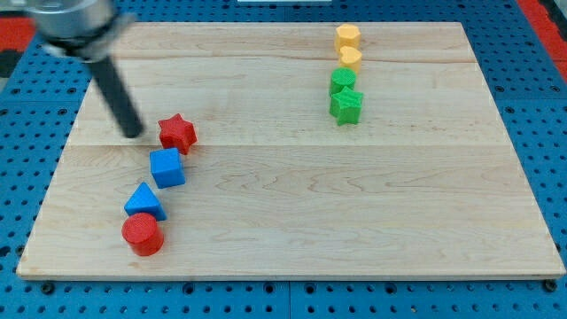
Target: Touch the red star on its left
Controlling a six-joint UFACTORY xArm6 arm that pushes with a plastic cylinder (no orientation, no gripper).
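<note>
The red star (177,133) lies on the wooden board at the view's left. My tip (134,134) is just to the left of the red star, a small gap apart from it. The dark rod slants up toward the view's top left. Below the star lie a blue cube (167,167), a blue triangle (144,202) and a red cylinder (142,234), in a line running down and to the left.
At the view's upper right stand a yellow hexagonal block, a yellow heart-like block (351,58), a green round block (343,81) and a green star (346,105), in a column. The wooden board (292,195) rests on a blue pegboard.
</note>
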